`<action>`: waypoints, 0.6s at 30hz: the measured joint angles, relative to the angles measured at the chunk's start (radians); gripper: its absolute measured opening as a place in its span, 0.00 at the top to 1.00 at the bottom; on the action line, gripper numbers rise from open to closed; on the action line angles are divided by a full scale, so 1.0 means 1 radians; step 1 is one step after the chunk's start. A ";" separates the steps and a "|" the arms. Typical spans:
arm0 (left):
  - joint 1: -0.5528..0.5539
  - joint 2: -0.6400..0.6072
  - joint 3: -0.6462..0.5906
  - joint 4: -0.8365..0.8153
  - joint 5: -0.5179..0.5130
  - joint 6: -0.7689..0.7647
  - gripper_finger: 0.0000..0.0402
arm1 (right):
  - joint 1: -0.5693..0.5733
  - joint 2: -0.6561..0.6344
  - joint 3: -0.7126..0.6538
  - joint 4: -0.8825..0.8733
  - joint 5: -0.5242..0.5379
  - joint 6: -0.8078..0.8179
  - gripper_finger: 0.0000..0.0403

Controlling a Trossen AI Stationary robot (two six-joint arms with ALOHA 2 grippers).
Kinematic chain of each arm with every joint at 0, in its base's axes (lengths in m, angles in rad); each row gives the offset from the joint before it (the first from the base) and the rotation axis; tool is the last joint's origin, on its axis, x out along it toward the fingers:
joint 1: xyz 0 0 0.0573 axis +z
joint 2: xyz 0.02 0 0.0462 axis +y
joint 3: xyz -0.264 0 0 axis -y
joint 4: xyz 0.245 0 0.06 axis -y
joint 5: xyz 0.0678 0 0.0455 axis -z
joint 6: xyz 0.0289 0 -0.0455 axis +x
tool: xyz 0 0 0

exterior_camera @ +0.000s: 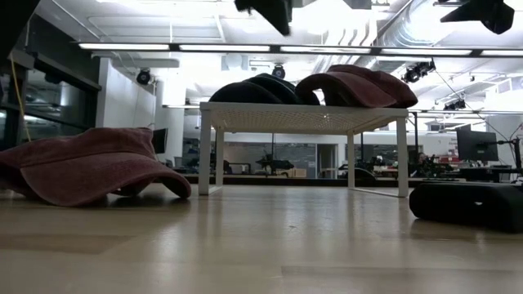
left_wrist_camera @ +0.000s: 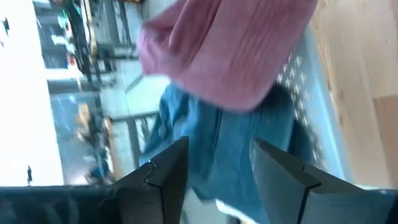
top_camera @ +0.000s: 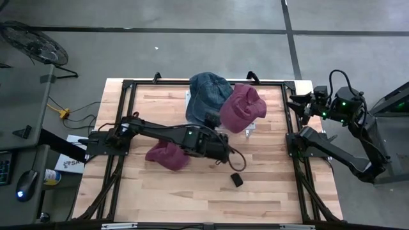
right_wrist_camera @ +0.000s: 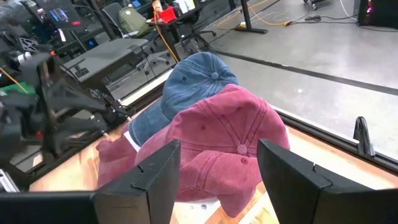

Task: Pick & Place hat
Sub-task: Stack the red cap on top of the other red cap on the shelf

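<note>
Hats sit in two places. In the high view a blue hat [top_camera: 208, 92] and a maroon hat [top_camera: 241, 107] rest together on a small white rack [top_camera: 250, 130] in the upper centre of the frame, the maroon one to the right and overlapping the blue one's edge. A second maroon hat [top_camera: 167, 155] lies flat on the table [top_camera: 268, 185], lower and to the left of the rack, just below the left arm.

The low view shows that loose hat [exterior_camera: 90, 167] at the left of the frame, brim on the wood, and the rack [exterior_camera: 302, 118] standing on its legs in the centre with the dark-looking blue hat [exterior_camera: 257, 88] and the maroon hat [exterior_camera: 355, 86] on top. A small black block [top_camera: 236, 180] lies on the table toward the lower centre-right of the high view; it shows at the right edge of the low view [exterior_camera: 466, 204].

The left gripper [top_camera: 220, 145] is at the frame's centre, just below the rack. In its wrist view its fingers [left_wrist_camera: 168, 177] stand apart with nothing between them, the blue hat [left_wrist_camera: 217, 155] and the maroon hat [left_wrist_camera: 230, 50] ahead.

The right gripper [top_camera: 299, 105] waits at the right edge of the table, beside the frame rail. Its wrist view shows the jaws spread wide and empty, the maroon hat [right_wrist_camera: 217, 149] and blue hat [right_wrist_camera: 186, 87] in front.
</note>
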 joint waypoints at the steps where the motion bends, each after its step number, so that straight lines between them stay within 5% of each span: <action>1: -0.007 0.000 0.026 -0.059 0.000 -0.061 0.59 | 0.000 0.000 0.000 -0.001 0.000 0.000 0.49; 6: -0.049 -0.009 0.093 -0.237 0.111 -0.352 0.59 | 0.000 0.000 0.000 -0.001 0.000 0.000 0.49; 18: -0.135 0.000 0.088 -0.212 0.705 -0.826 0.59 | 0.000 0.000 0.000 0.000 -0.010 -0.017 0.49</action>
